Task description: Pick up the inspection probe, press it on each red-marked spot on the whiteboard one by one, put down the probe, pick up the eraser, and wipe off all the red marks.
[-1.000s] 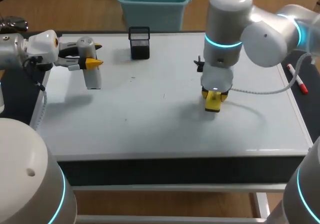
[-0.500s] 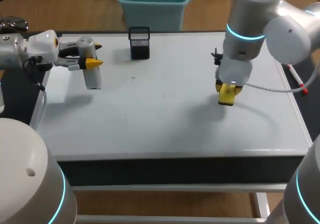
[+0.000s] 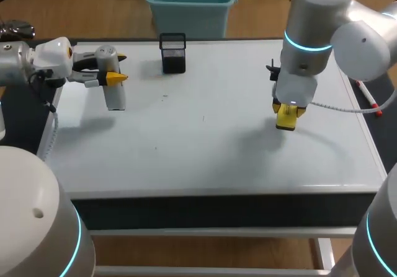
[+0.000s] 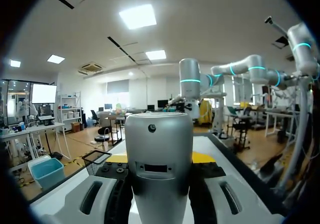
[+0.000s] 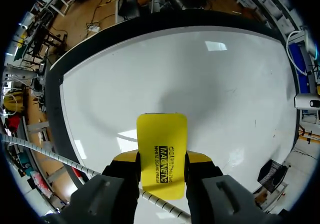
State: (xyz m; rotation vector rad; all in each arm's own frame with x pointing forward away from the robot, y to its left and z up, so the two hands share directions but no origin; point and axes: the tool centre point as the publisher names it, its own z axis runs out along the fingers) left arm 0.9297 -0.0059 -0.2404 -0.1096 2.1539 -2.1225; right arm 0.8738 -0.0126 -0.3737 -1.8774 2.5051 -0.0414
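Nearest on the whiteboard [image 3: 205, 159], its front half is lying bare apart from a few tiny dark specks towards the middle. From where I'm standing no red marks are showing on it.

Above the whiteboard's right half, the right gripper [image 3: 287, 109] is pointing straight down and clamping the yellow eraser [image 3: 286, 122] from both sides. In the right wrist view the eraser [image 5: 161, 151] is sticking out ahead of the right gripper [image 5: 162, 170], its flat face covering part of the white surface [image 5: 210, 78] beneath. The eraser's end is hanging clear of the whiteboard.

Over the whiteboard's left edge, the left gripper [image 3: 115, 67] is reaching in sideways and pinching the inspection probe [image 3: 115, 96], a silver cylinder, between its fingers. In the left wrist view the probe [image 4: 159, 154] is filling the middle and blocking most of what lies ahead of the left gripper [image 4: 159, 160].

Off the whiteboard's right edge, a red marker [image 3: 371, 102] is lying on the dark strip, partly hidden behind the right arm's cable.

At the whiteboard's far edge, left of centre, a small black mesh basket [image 3: 173, 54] is standing upright.
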